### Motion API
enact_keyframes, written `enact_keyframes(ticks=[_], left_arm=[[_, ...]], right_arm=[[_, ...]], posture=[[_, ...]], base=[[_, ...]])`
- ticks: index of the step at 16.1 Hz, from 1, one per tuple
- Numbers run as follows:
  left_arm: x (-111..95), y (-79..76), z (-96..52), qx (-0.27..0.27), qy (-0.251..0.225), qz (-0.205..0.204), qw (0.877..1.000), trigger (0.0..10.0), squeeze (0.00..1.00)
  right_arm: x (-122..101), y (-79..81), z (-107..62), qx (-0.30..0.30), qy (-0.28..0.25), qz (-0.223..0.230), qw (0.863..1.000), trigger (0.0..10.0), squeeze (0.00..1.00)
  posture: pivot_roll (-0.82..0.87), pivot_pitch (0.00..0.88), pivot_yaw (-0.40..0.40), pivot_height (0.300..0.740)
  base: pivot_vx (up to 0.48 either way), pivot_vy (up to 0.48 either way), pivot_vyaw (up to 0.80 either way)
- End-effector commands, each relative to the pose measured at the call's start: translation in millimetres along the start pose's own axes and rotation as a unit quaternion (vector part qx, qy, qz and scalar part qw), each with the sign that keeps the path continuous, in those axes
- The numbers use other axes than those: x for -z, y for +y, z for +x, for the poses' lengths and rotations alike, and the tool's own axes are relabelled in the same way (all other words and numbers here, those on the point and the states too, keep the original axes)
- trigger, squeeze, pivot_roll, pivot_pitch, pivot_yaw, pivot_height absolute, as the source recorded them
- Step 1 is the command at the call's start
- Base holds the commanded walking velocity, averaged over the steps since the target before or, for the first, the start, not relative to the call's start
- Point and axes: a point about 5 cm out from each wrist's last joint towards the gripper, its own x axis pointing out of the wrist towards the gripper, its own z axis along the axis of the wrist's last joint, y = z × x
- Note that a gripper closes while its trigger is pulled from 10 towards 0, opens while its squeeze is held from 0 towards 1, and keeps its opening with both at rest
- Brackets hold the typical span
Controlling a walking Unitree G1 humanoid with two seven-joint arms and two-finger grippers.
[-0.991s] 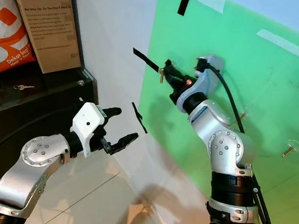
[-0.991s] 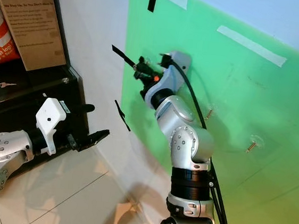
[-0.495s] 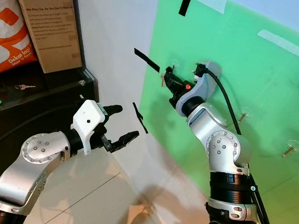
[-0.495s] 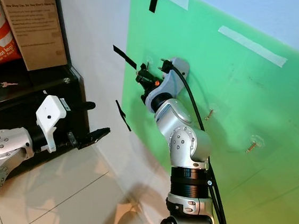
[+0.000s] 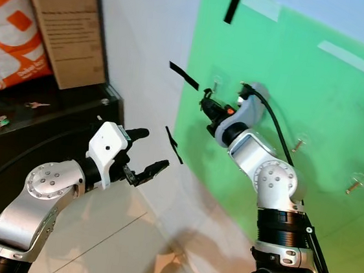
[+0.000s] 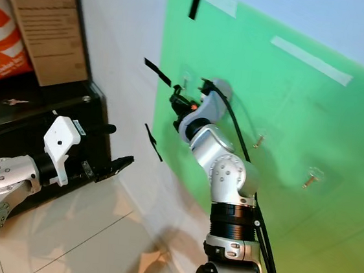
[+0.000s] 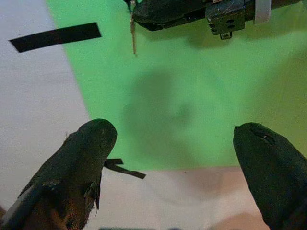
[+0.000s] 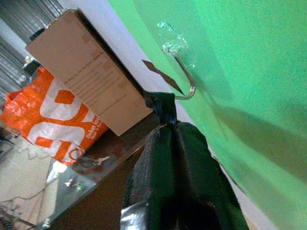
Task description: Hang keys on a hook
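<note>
A: Big stuff first. Green panel (image 5: 288,121) on the white wall, black shelf (image 5: 40,121) to the robot's left with a cardboard box (image 5: 67,20) and an orange bag (image 5: 13,34) on it.

B: Arms?

A: Right arm raised, elbow bent, forearm reaching up and left to the panel. Right gripper (image 5: 207,102) sits just beside a clear hook (image 8: 180,76) stuck on the green. Jaws clenched on the keys (image 7: 133,33); one key hangs down below the fingertips in the left wrist view.

B: On the hook yet?

A: No, keys just below the hook tip, not over it.

B: Left arm?

A: Held low in front of the shelf, forearm pointing at the wall. Left gripper (image 5: 142,156) has its jaws spread apart, holding nothing.

B: Small stuff?

A: Two more hooks (image 5: 353,184) further right on the panel, black tape strips (image 5: 184,76) on the wall, loose keys on the shelf (image 5: 39,104).
</note>
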Motion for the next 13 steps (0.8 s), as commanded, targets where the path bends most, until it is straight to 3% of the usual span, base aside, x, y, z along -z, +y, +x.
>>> enact_keyframes(ticks=[1,8,13], left_arm=[[-4,0.9,0.8,0.004,-0.002,0.004,1.0,10.0,0.0],[-4,1.6,1.6,0.002,-0.002,0.006,1.0,10.0,0.0],[-4,1.3,2.6,0.004,-0.003,0.008,1.0,10.0,0.0]], right_arm=[[13,4.4,6.5,0.002,0.025,0.066,0.998,10.0,0.0],[-5,14.7,11.2,-0.02,-0.012,0.105,0.994,10.0,0.0],[3,5.2,14.8,0.01,0.008,0.115,0.993,10.0,0.0]], posture=[[0.09,0.0,-0.072,0.74],[0.09,0.0,-0.07,0.74],[0.09,0.0,-0.071,0.74]], base=[[0.0,0.0,0.0],[0.0,0.0,0.0],[0.0,0.0,0.0]])
